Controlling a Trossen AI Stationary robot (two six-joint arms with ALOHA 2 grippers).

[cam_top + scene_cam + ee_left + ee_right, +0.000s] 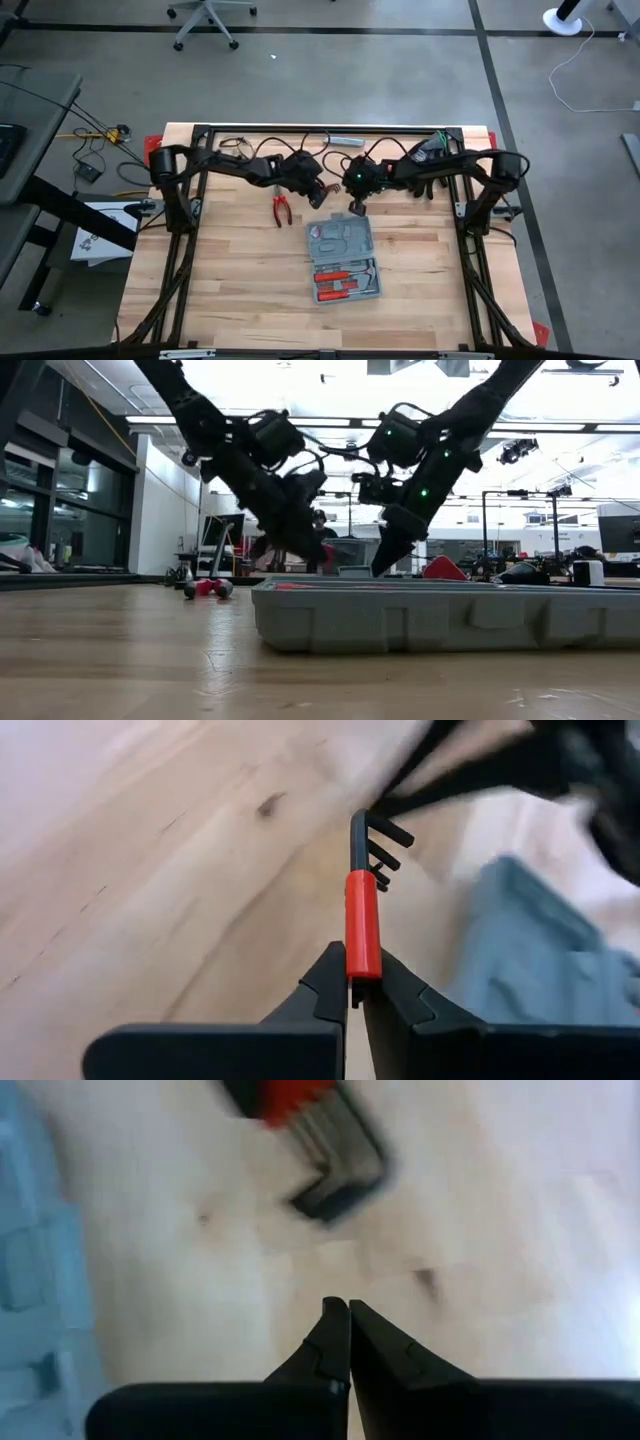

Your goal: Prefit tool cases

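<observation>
From above, the tool case (343, 260) lies open on the wooden table (230, 290), lid half toward the far side, tray half with red-handled tools nearer the front edge. My left gripper (321, 195) hangs just beyond the case's far left corner, and my right gripper (357, 207) sits close beside it, over the case's far edge. A pair of red-handled pliers (281, 208) lies on the wood to the left of the case

From table height, the case (445, 615) fills the foreground as a low grey wall, and both my grippers hang above and behind it, clear of its rim

Past my left wrist, my left fingers (325, 990) pinch the red holder of a hex key set (364, 920), its dark keys fanned out; the case (540, 955) lies off to one side, apart from them

Past my right wrist, my right fingers (330, 1342) are pressed together on nothing above bare wood, with the case's edge (40, 1280) off to one side
</observation>
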